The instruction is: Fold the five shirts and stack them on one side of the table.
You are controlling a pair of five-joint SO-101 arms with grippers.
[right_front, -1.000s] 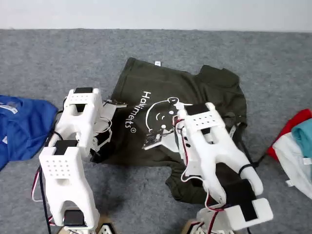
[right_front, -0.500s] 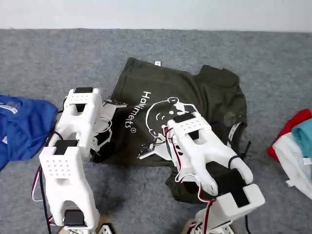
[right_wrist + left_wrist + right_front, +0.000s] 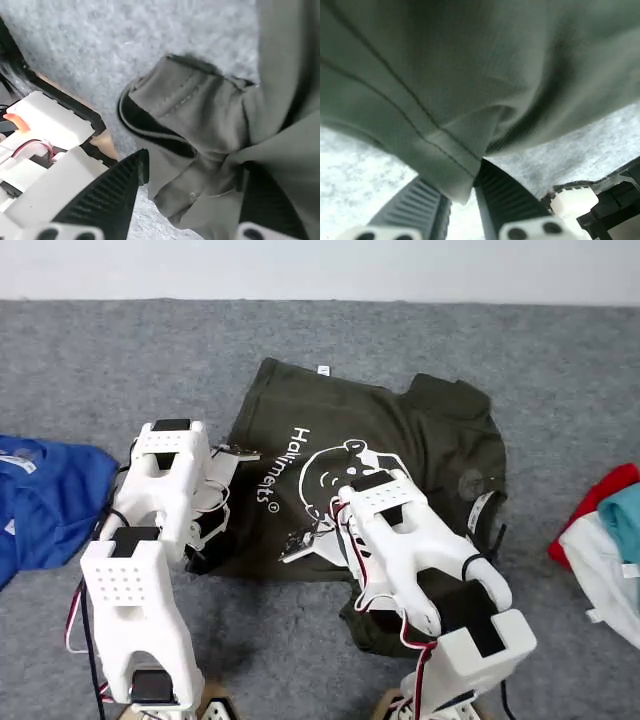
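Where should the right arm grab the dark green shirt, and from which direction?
Grip the bunched sleeve of the dark green shirt, at its near edge, coming down from above. The fabric humps up off the table there, and the right gripper, fingers open, straddles it.

Two arms and one dark green shirt (image 3: 400,430)
The left arm (image 3: 165,490) and right arm (image 3: 415,540) lean over it; a blue shirt (image 3: 45,505) lies left, a shirt pile (image 3: 610,530) right.
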